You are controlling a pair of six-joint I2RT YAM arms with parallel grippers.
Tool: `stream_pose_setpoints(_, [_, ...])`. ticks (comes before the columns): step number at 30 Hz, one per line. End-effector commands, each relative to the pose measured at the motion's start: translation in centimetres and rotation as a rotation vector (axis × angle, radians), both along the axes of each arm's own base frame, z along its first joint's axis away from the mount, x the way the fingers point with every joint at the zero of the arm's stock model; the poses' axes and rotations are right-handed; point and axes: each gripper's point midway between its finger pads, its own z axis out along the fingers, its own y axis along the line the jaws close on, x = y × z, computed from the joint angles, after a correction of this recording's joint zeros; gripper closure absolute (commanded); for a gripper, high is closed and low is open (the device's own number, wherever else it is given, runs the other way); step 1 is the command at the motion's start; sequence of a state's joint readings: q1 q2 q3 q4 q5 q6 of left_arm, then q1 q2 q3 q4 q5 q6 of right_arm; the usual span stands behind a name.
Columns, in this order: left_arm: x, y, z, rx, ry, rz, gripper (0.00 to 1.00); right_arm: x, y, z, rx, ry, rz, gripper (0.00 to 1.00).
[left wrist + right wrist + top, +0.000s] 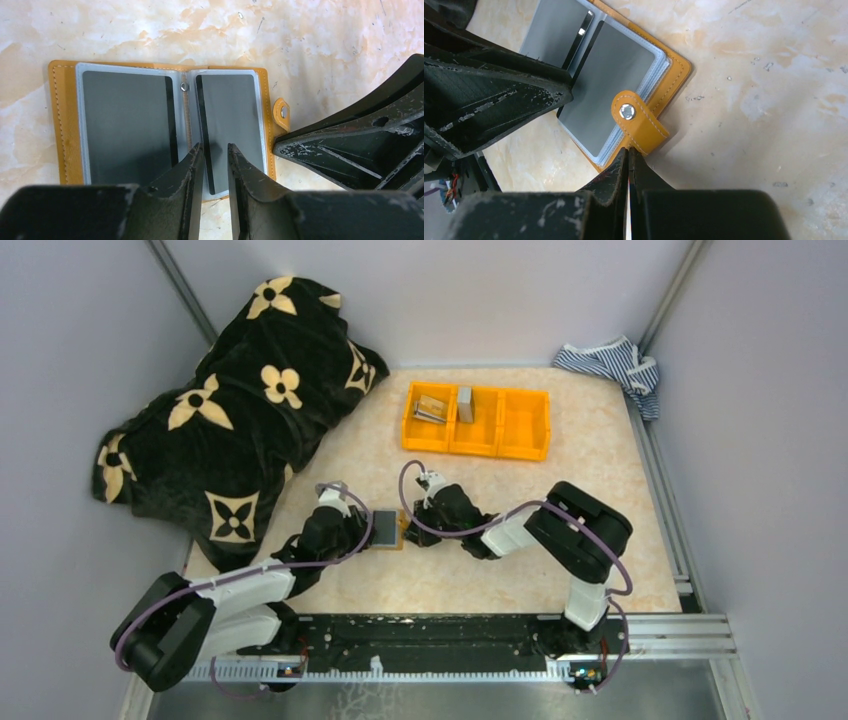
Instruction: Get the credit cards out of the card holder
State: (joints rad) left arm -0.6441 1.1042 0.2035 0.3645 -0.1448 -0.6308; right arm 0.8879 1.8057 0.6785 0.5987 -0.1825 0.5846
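**Top view.** The card holder (388,530) lies open and flat on the surface (600,500), about midway along the near edge and a little in from it, between the two pincers. An orange three-compartment bin (524,425) stands well apart from it, toward the far edge. A black blanket with cream flowers (240,410) covers the far left corner. A striped cloth (612,365) lies in the far right corner. At this scale the fingers cannot be made out, but a grey card shows in the holder.

**Left wrist view.** The holder has an orange-tan stitched border and clear sleeves (79,150). One grey card shows on each side of the fold: the left-hand card (125,125) and the right-hand card (235,115). Each card has a dark stripe along the edge nearest the fold. A small metal stud (184,87) sits on the fold. The left pincer (214,150) stands narrowly parted over the near end of the right-hand card, beside the fold, and the stripe shows in the gap. Whether the tips touch the card cannot be told.

**Right wrist view.** Only this view shows the stack of sleeve edges under the top card and the snap tab (640,125) close up. The tab is orange with white stitching and a metal snap, and it sticks out past the holder's edge. The right pincer (629,152) is fully closed, with its tip against the holder's outer edge beside the base of the tab. Nothing shows between its fingers.
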Motion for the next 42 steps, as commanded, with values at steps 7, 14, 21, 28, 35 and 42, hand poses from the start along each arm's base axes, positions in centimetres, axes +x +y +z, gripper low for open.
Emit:
stream_pose_setpoints(7, [-0.3, -0.3, -1.3, -0.051, 0.032, -0.043, 0.70, 0.8, -0.4, 6.0, -0.009, -0.124, -0.023, 1.00])
stream_pose_setpoints(14, [-0.8, -2.0, -1.5, -0.098, 0.067, -0.120, 0.71, 2.0, -0.6, 8.2, -0.007, -0.178, -0.056, 1.00])
stream_pose_setpoints(21, [-0.8, -4.6, 0.1, -0.164, 0.050, -0.199, 0.70, 3.4, -0.2, 9.0, 0.019, -0.195, -0.073, 1.00])
stream_pose_setpoints(28, [0.3, -3.8, 5.3, -0.140, -0.037, -0.159, 0.64, 3.9, 0.4, 9.0, 0.040, -0.185, -0.070, 1.00])
stream_pose_setpoints(35, [1.1, 1.0, 7.2, 0.056, -0.026, 0.015, 0.58, 3.8, 2.6, 7.3, 0.077, -0.125, -0.021, 0.86])
stream_pose_setpoints(42, [-0.2, 2.3, 1.6, 0.073, 0.092, 0.070, 0.60, 3.2, 4.9, 6.6, 0.122, -0.094, 0.033, 0.86])
